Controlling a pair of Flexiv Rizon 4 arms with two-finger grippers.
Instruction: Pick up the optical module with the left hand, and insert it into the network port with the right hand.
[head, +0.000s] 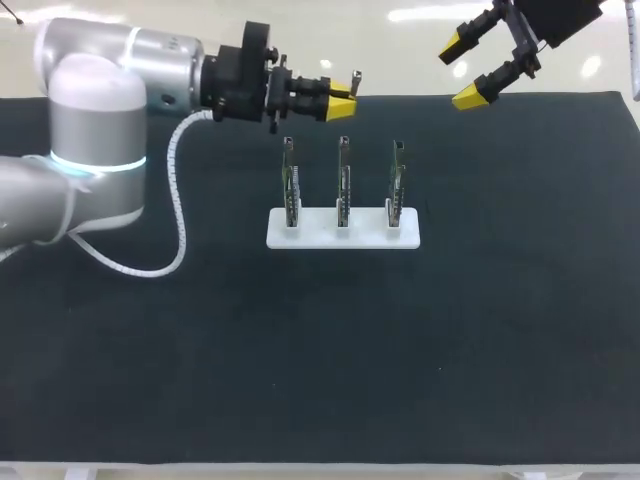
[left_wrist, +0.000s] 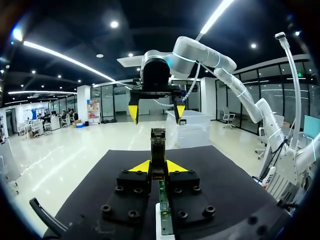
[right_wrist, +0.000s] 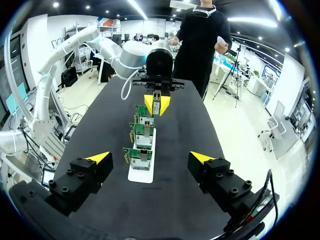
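My left gripper (head: 338, 98) hovers above the table's far side, behind the boards, shut on the slim metal optical module (head: 354, 79), which pokes out past its yellow tips. In the left wrist view the module (left_wrist: 158, 148) stands gripped between the fingers (left_wrist: 141, 166). Three upright circuit boards with network ports (head: 343, 185) stand in a row on a white base (head: 310, 237). My right gripper (head: 468, 68) hangs open at the far right, above the mat's back edge, facing the left one. From the right wrist, the open gripper (right_wrist: 151, 158) looks along the boards (right_wrist: 140, 154) toward the held module (right_wrist: 156, 101).
A dark mat (head: 320, 360) covers the table, bare in front of the white base. The left arm's white coiled cable (head: 178, 200) trails over the mat at the left. A person stands beyond the far end of the table, not reaching over it.
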